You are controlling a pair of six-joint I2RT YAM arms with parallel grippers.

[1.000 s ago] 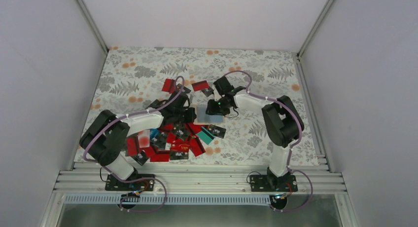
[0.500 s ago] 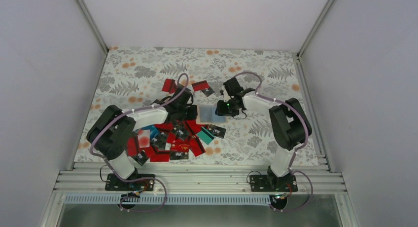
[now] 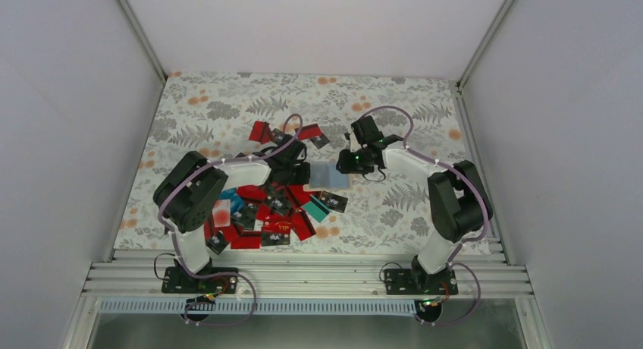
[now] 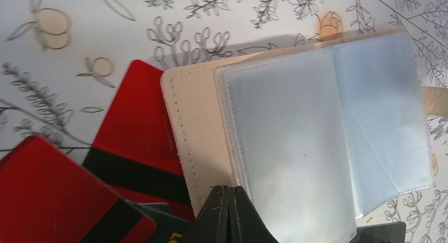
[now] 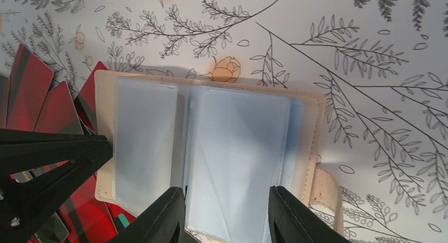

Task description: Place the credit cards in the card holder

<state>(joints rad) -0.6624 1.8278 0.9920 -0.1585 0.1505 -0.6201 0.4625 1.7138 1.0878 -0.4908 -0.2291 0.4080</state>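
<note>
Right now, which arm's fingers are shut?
The left fingers: pressed together, no gap, at the card holder's edge. The right fingers stand clearly apart above its sleeves.

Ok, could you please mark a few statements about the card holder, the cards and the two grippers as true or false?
1. The card holder lies open, its clear sleeves facing up. True.
2. The left gripper has its jaws wide open. False: they are shut together at the holder's edge.
3. The right gripper holds a red card. False: its jaws stand apart over the sleeves, with no card between them.
4. Most of the loose credit cards are red. True.
</note>
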